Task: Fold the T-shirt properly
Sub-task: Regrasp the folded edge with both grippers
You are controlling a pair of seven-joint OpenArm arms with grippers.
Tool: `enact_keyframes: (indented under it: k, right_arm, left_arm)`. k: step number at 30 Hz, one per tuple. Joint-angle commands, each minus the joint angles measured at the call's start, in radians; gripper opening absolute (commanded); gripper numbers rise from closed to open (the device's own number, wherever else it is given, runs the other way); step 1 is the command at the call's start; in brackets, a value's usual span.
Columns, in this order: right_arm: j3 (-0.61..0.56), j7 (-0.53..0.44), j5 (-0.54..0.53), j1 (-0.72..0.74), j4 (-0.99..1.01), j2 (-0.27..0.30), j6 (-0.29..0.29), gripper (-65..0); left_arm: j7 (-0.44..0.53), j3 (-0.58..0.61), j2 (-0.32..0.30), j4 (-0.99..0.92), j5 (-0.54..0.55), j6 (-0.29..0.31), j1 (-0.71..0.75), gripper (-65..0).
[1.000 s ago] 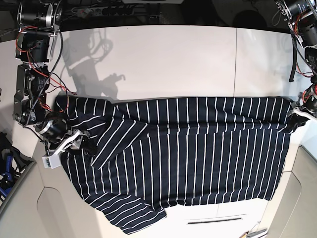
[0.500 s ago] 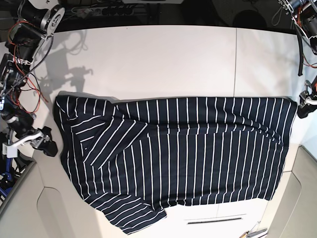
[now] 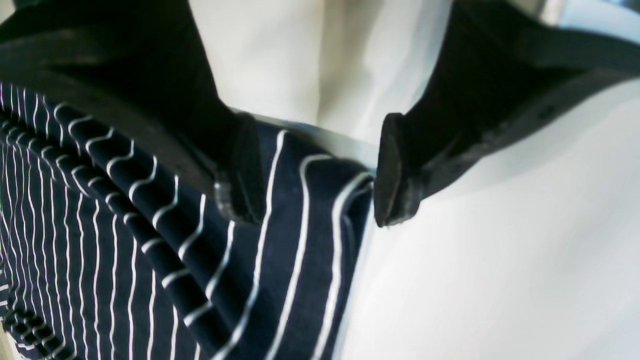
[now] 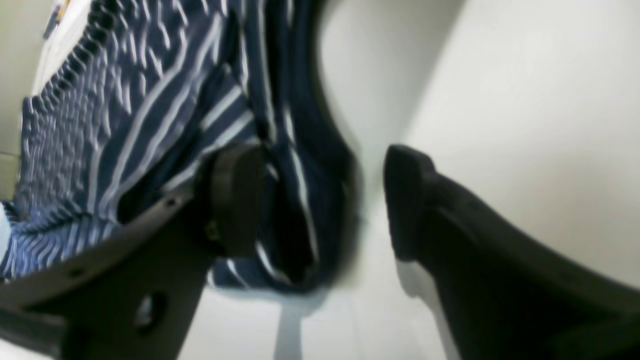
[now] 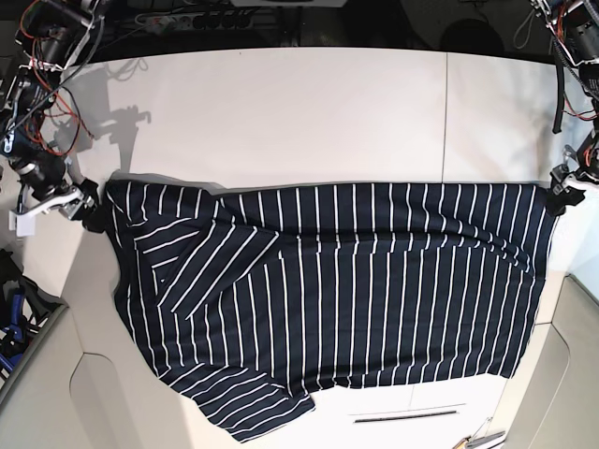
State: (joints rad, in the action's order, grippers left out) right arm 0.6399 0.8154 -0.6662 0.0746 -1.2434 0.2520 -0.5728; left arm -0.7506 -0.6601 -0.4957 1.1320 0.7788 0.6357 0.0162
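The right gripper [image 5: 82, 198] has moved up to the T-shirt [image 5: 356, 281] corner at 9 o'clock, the left gripper [image 3: 315, 170] sits at the 3 o'clock corner, and both jaws are open around cloth, holding nothing, so a pinch looks next.

A robotics lab bench: a plain white table [image 5: 309, 112] with a robot arm [image 5: 42, 103] at each far corner, bare red wiring [image 5: 58, 89] showing
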Motion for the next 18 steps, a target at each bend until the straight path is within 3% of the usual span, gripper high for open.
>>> enact_keyframes:
  k: [1,10,13,18]
  right_arm:
    - [0.003,-0.024,-0.023,0.006,-0.017,0.016,-0.007,-27.3]
    - [0.0,-0.026,-0.06,-0.022,-0.015,0.011,-0.007,-27.3]
    - [-0.016,-0.026,-0.061,-0.022,-0.015,0.01,-0.007,-27.3]
    - [-0.088,-0.032,-0.06,-0.022,-0.015,0.01,-0.007,-27.3]
  left_arm:
    - [0.026,0.002,-0.025,0.014,0.016,0.008,-0.013,-27.1]
    - [0.068,0.006,0.003,0.011,-0.04,0.006,-0.013,-27.1]
    - [0.075,0.006,0.016,0.001,-0.044,0.004,-0.014,-22.1]
    - [0.119,0.006,0.016,-0.042,-0.067,0.004,-0.014,-21.5]
